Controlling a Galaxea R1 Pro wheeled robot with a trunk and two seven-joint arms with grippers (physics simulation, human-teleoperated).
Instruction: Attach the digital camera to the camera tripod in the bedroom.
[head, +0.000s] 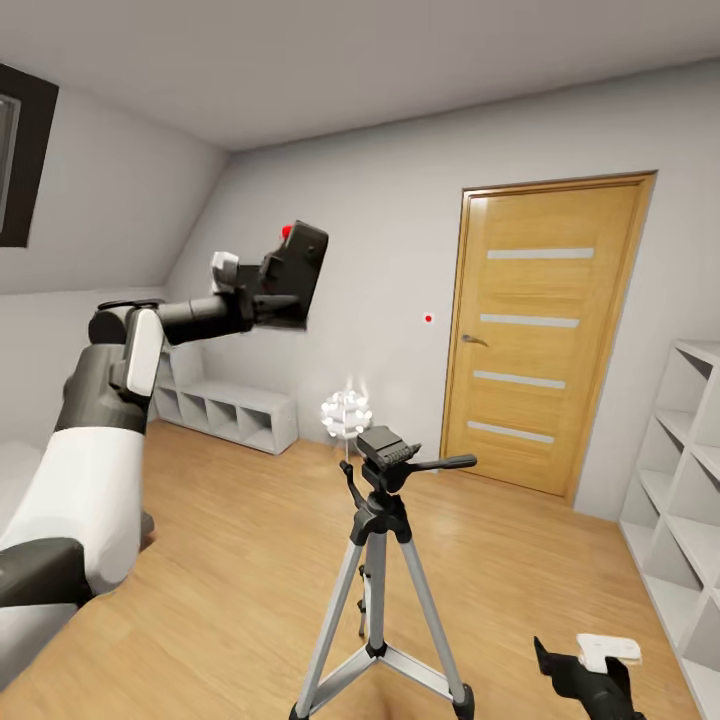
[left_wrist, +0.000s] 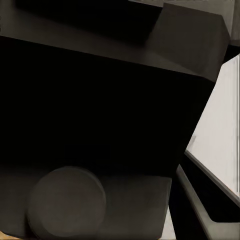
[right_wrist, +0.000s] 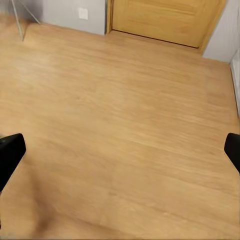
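The bedroom has light grey walls under a sloped ceiling, and a light wood plank floor runs to an oak door with frosted strips in the far wall. White cube shelves stand at the right side, and a low white shelf unit sits along the far wall at the left. The camera tripod stands upright on the floor in the middle foreground — silver legs spread, black pan head on top with its side handle pointing toward the door. The left arm is raised well above and to the left of the tripod head; the left gripper has its fingers clenched on the digital camera, red button uppermost. In the left wrist view the camera's dark body is pressed close to the lens. The right gripper hangs low at the right, fingers spread wide apart — nothing between them but floor.
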